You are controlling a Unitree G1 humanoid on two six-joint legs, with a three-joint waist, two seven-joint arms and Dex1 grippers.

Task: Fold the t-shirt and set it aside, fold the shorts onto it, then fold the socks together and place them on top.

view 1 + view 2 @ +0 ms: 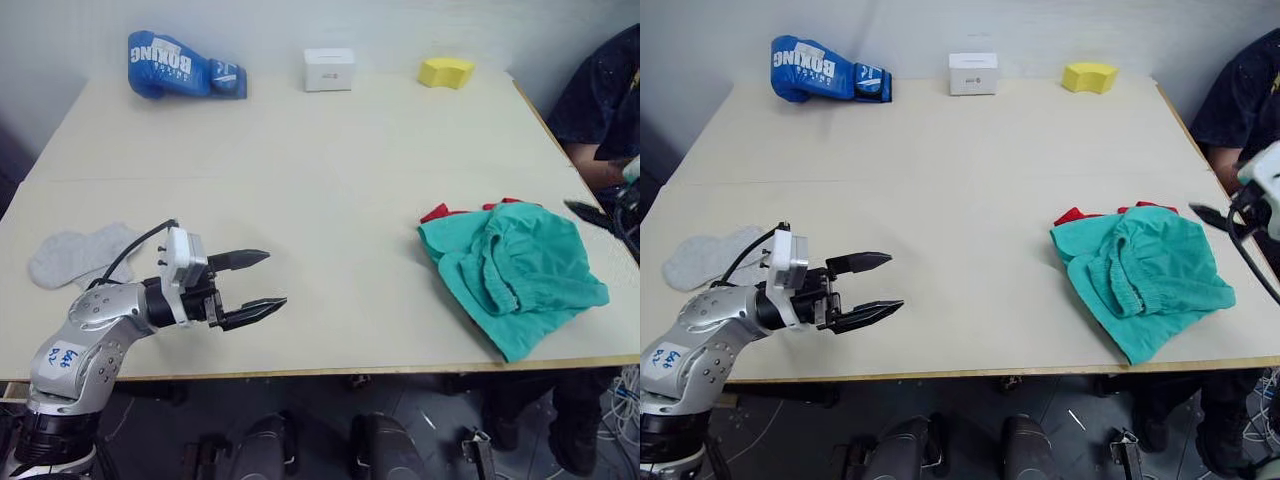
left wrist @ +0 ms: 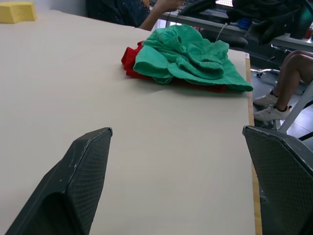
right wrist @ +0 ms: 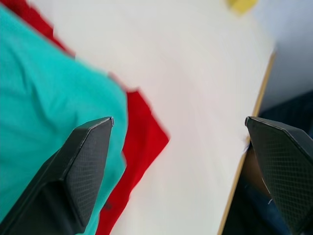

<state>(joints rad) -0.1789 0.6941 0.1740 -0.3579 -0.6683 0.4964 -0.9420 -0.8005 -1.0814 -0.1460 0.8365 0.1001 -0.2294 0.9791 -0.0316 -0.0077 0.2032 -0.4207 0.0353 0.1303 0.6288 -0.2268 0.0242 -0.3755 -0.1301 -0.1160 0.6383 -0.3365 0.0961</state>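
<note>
The teal-green shorts [image 1: 515, 265] lie crumpled at the table's right side, on top of the red t-shirt [image 1: 436, 213], of which just the edges peek out. The two grey socks [image 1: 75, 257] lie flat near the left front corner. My left gripper [image 1: 252, 285] hovers open and empty over the front left of the table, right of the socks, pointing toward the pile. At the far right edge, my right gripper [image 1: 1212, 215] is open beside the shorts; its wrist view looks down on the shorts [image 3: 44, 112] and the t-shirt [image 3: 139, 147].
A blue boxing glove [image 1: 182, 66], a white box [image 1: 329, 69] and a yellow sponge [image 1: 446, 71] line the table's far edge. A person [image 1: 605, 110] sits at the right side. The tabletop [image 1: 320, 170] is bare in the middle.
</note>
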